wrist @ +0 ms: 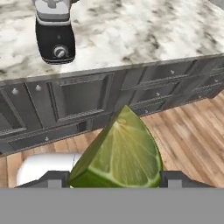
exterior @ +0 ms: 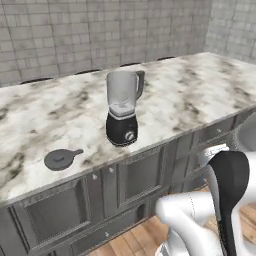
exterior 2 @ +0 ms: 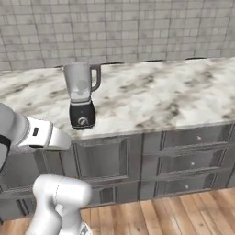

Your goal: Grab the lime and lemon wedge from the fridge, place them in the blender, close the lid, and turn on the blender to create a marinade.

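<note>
Nearest, in the hand view: lemon wedge (wrist: 119, 153), cut face showing pale green flesh and pointed end up, grasped between the two dark fingers (wrist: 49, 178) at either side of its base. Beyond the wedge: wooden floor (wrist: 183, 131) and a run of dark grey cabinet fronts (wrist: 78, 105) beneath the marble tabletop (wrist: 144, 30). On the tabletop near its front edge: blender (exterior: 123, 108), upright, black rounded base with silver knob facing forward, clear grey-tinted jar above, dark handle on the jar's right side as seen from both base views; jar open at the top. Left of the blender in the left base view, well apart from it and also near the front edge: lid (exterior: 61, 159), dark grey disc lying flat, small tab pointing right toward the blender. Jar contents not discernible. Behind the tabletop: grey tiled wall (exterior: 75, 35), meeting a second tiled wall at the far right corner in the left base view.
</note>
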Robot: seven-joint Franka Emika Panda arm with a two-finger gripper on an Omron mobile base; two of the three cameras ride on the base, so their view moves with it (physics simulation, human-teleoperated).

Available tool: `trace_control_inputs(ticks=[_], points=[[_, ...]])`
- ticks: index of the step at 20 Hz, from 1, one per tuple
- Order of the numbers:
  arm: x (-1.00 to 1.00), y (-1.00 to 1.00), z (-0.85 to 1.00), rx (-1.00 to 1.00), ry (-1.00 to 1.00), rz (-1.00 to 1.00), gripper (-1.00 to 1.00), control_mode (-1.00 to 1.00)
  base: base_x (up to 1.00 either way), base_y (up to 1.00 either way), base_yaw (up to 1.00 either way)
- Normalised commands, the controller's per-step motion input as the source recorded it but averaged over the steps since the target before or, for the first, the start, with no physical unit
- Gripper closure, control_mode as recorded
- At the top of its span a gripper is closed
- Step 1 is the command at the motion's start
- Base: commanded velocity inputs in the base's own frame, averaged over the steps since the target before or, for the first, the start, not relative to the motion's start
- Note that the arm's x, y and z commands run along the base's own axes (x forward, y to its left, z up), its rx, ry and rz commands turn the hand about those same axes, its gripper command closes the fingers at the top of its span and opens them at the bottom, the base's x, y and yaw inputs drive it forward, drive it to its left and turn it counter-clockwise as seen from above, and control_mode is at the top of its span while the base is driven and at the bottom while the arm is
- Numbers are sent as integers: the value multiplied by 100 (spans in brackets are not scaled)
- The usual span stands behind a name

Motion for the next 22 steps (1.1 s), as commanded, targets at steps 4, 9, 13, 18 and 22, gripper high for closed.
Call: trace_control_inputs(ticks=[4, 9, 13, 18, 22], points=[[0, 0, 0, 0, 0, 0, 100, 100, 40, 4, 84], [0, 0, 0, 0, 0, 0, 100, 100, 60, 0, 51], [0, 0, 0, 0, 0, 0, 100, 100, 69, 2, 26], [0, 0, 0, 0, 0, 0, 100, 100, 56, 1, 12], [0, 0, 0, 0, 0, 0, 100, 100, 46, 0, 2]])
